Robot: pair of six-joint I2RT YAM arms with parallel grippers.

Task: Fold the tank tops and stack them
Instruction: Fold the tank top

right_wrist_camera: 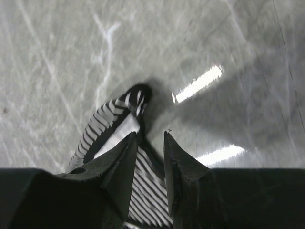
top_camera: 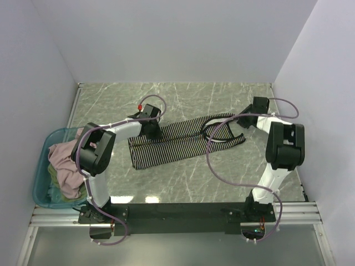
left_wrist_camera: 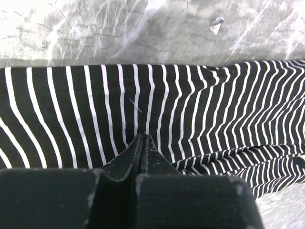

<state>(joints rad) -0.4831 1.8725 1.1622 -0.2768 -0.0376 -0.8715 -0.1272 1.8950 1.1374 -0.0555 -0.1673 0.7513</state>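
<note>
The left gripper (left_wrist_camera: 143,137) has its jaws clenched together, tips down on the striped tank top (top_camera: 177,145), the right gripper (right_wrist_camera: 150,136) stands parted near its strap, and the top lies stretched across the middle of the tabletop (top_camera: 183,100).

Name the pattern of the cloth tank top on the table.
The cloth tank top has fine black-and-white stripes; clearest in left wrist view.

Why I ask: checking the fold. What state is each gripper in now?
Left gripper: closed over the striped tank top; whether it pinches cloth cannot be told.
Right gripper: open, the top's strap near its jaws.
</note>
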